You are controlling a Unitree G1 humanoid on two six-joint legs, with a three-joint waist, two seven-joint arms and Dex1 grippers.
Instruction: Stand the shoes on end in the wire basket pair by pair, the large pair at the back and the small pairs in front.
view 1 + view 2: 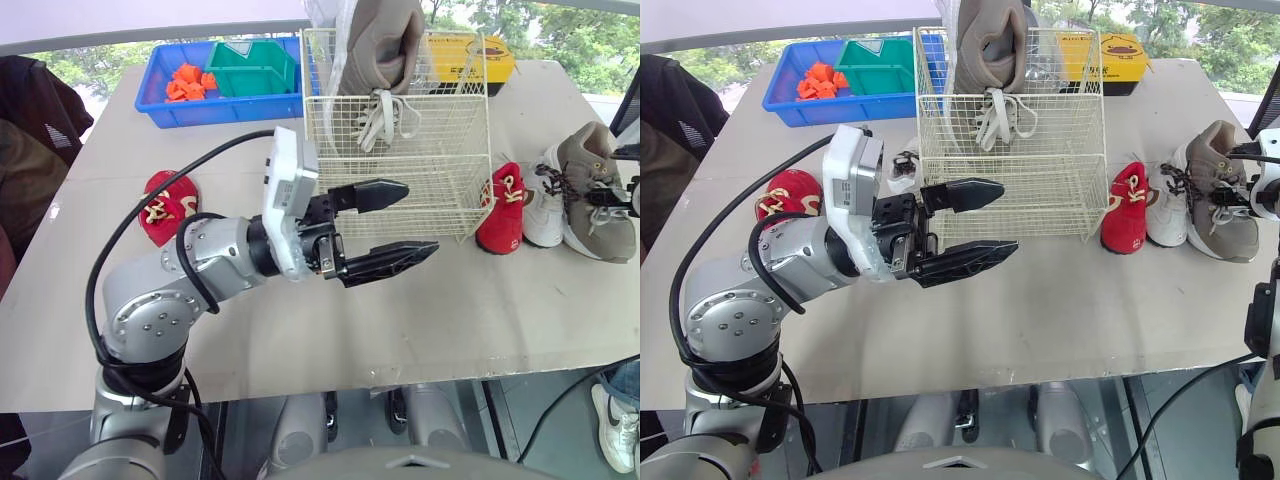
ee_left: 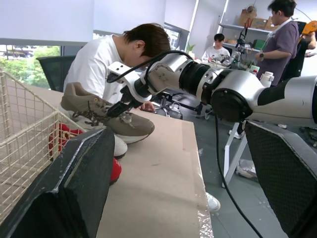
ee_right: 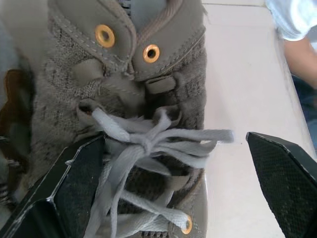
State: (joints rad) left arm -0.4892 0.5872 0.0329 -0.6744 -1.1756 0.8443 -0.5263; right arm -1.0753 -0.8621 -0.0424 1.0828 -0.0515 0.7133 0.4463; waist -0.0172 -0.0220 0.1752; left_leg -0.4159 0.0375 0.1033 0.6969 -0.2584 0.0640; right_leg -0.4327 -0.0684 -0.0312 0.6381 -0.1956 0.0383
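Observation:
The white wire basket [image 1: 440, 190] stands mid-table. One large grey-brown shoe [image 1: 385, 45] stands on end at its back, laces hanging down. My left gripper [image 1: 420, 218] hangs open and empty just in front of the basket. The other large grey shoe [image 1: 590, 190] lies on the table to the right of the basket. My right gripper [image 3: 173, 139] is open right over its laces [image 3: 148, 144], one finger on each side. A small red shoe [image 1: 502, 210] leans against the basket's right side, and another red shoe [image 1: 165, 205] lies far left.
A blue bin [image 1: 160, 105] with orange pieces and a green tray sits at the back left, and a yellow box [image 1: 490, 55] sits behind the basket. A small dark-and-white object [image 1: 902, 165] lies left of the basket. A person [image 2: 119, 54] sits beyond the table's right end.

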